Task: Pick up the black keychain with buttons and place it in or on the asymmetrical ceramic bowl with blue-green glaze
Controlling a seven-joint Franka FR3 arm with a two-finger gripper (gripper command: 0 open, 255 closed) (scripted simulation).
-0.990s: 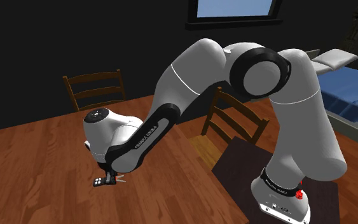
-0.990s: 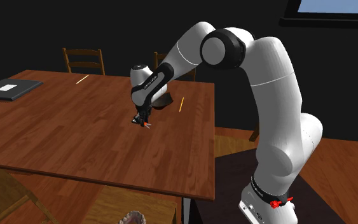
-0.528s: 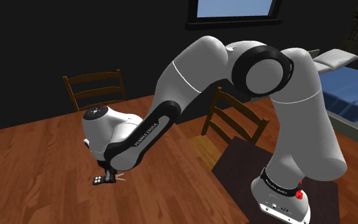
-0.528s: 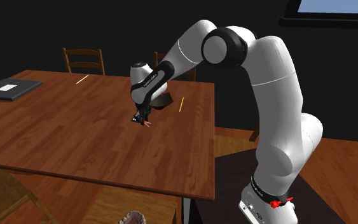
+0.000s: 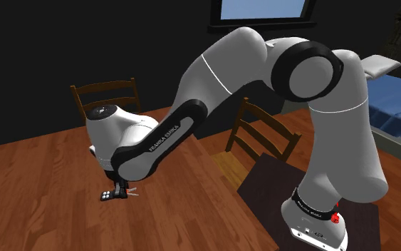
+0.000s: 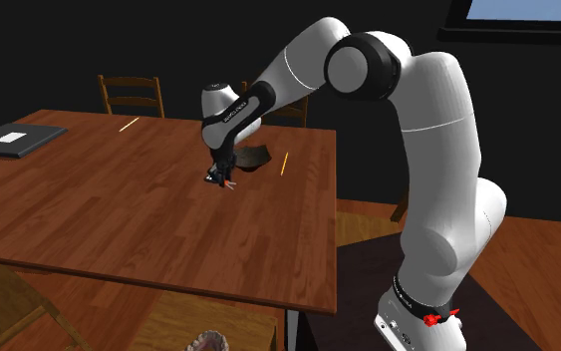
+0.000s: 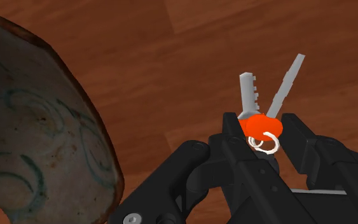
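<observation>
Where the white arm bends down over the wooden table (image 5: 42, 164) in the shoulder view, its black gripper (image 5: 122, 192) points downward. The black keychain (image 5: 107, 194) is at its tip, with the button fob sticking out toward that view's left. A chair (image 5: 106, 96) stands behind the table.

From the second exterior view, the gripper (image 6: 221, 177) and keychain (image 6: 214, 179) sit low over the tabletop, just in front of the dark bowl (image 6: 254, 157).

Through the wrist view, the two fingers (image 7: 233, 137) are closed narrowly on the keychain's (image 7: 259, 125) orange tab and ring, and two grey keys poke out beyond them. The bowl (image 7: 37, 140), marked with blue-green swirls, lies beside the gripper without touching it.
</observation>
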